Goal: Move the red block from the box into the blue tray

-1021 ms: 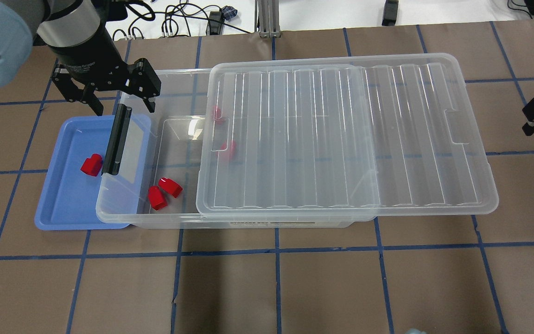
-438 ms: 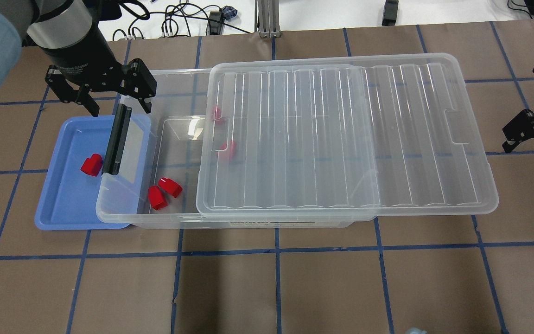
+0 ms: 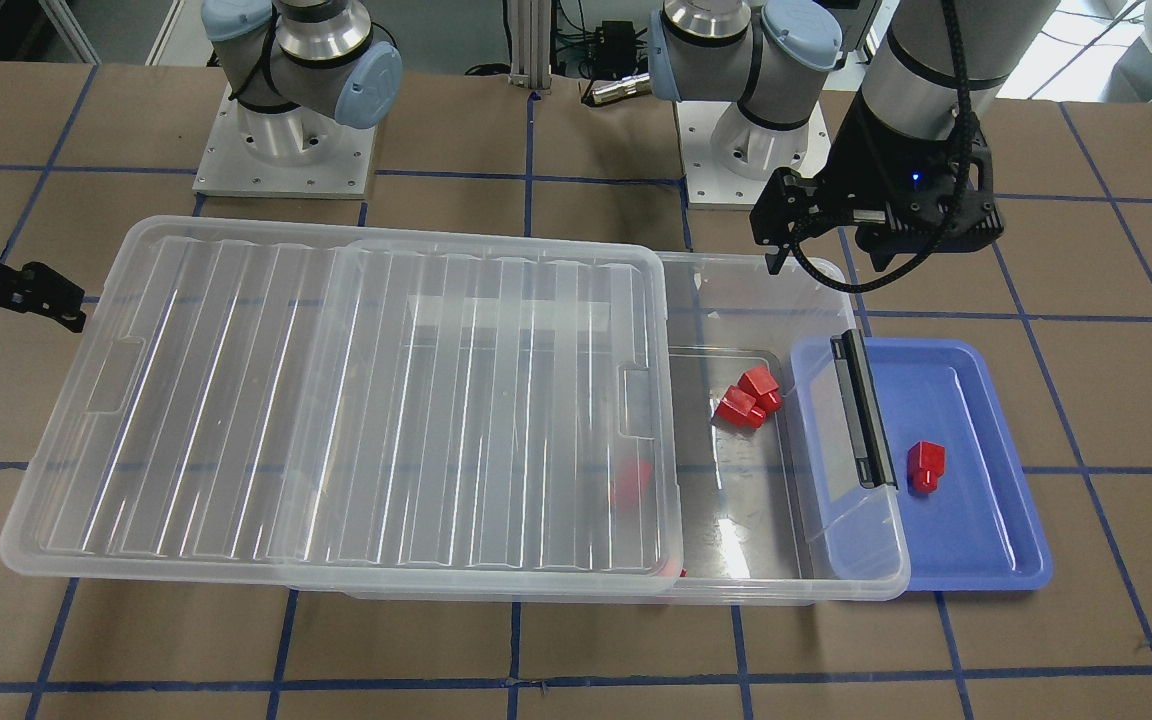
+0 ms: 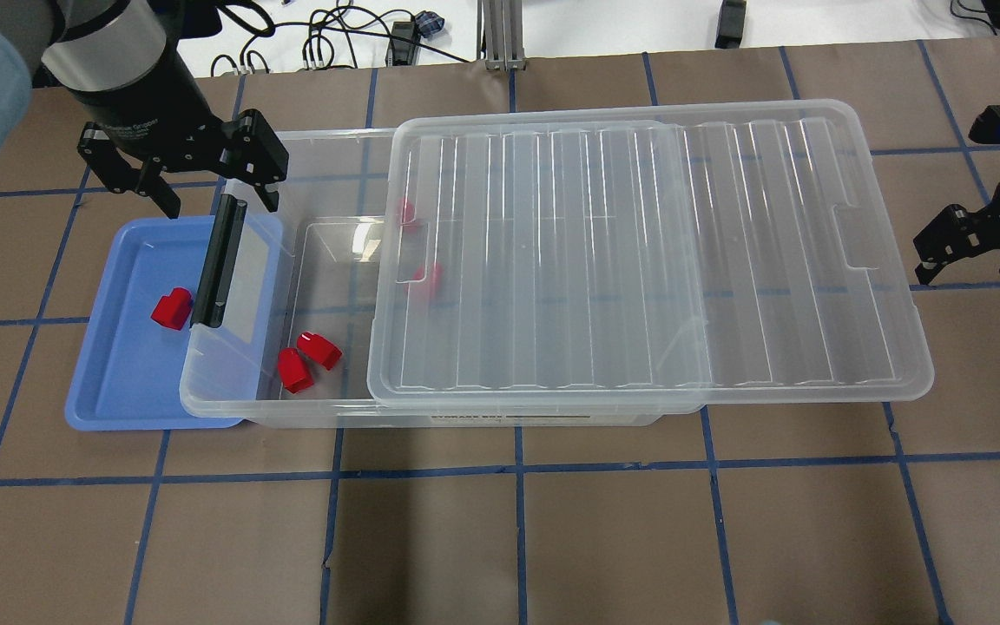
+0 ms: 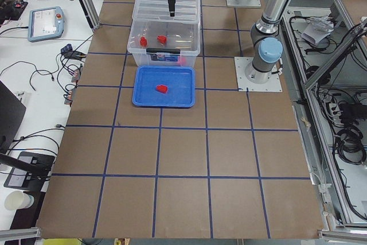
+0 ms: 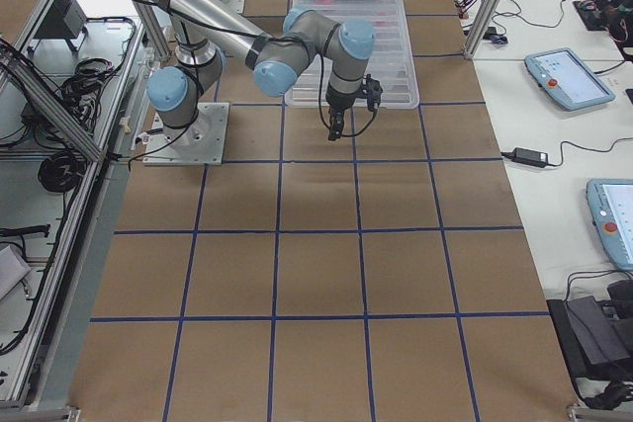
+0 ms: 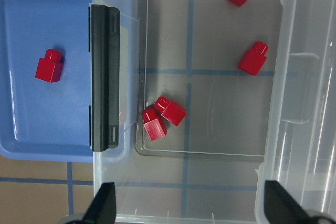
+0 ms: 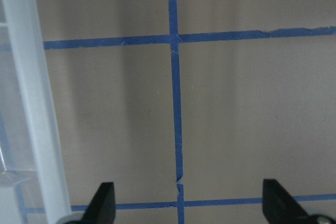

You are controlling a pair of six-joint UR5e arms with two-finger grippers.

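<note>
One red block lies in the blue tray, left of the box's black latch bar; it also shows in the left wrist view. The clear box overlaps the tray's right part. Its ribbed lid is slid to the right, leaving the left end uncovered. Two red blocks touch each other on the box floor, and two more show at the lid's edge. My left gripper is open and empty, above the far end of tray and box. My right gripper is open and empty, over the table right of the lid.
The lid overhangs the box's right end and reaches close to my right gripper. The table is brown with blue tape lines. Cables lie beyond the far table edge. The arm bases stand on the near side of the box.
My left gripper has hardly moved, still open. My right gripper has come in from the right edge toward the lid. The blocks, tray and box have not moved.
</note>
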